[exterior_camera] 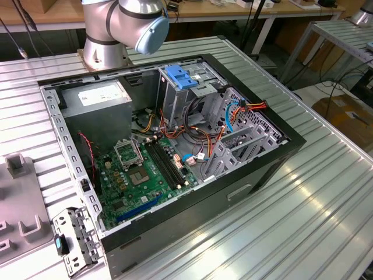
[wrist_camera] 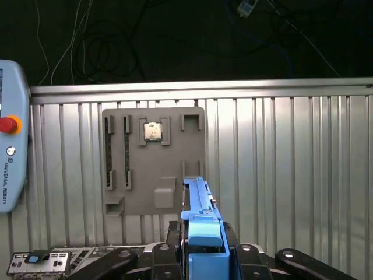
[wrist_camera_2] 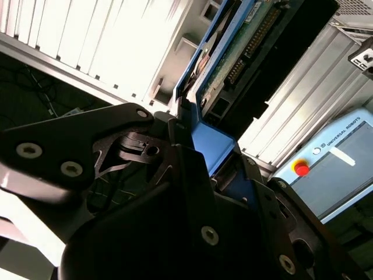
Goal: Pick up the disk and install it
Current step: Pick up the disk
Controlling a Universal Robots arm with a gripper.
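Note:
My gripper (wrist_camera: pixel 201 259) is shut on the disk (wrist_camera: pixel 200 204), which I see edge-on in the first wrist view as a blue plastic rail standing up between the black fingers (wrist_camera: pixel 256 256). In the second wrist view the disk (wrist_camera_2: pixel 245 52) shows its green circuit board and a blue rail, clamped in the gripper (wrist_camera_2: pixel 204 157). It is held in the air above the ribbed metal table (wrist_camera: pixel 291 175). In the exterior view the open computer case (exterior_camera: pixel 280 153) lies on the table, with the arm's base (exterior_camera: pixel 116 29) behind it.
Inside the case are a tall grey cage with a blue handle (exterior_camera: pixel 180 79), a grey box with a white sticker (exterior_camera: pixel 99 96) and the green motherboard (exterior_camera: pixel 145 172). A grey parts holder (wrist_camera: pixel 152 157) with a chip, a small bracket (exterior_camera: pixel 73 242) and a teach pendant (wrist_camera: pixel 9 134) lie on the table.

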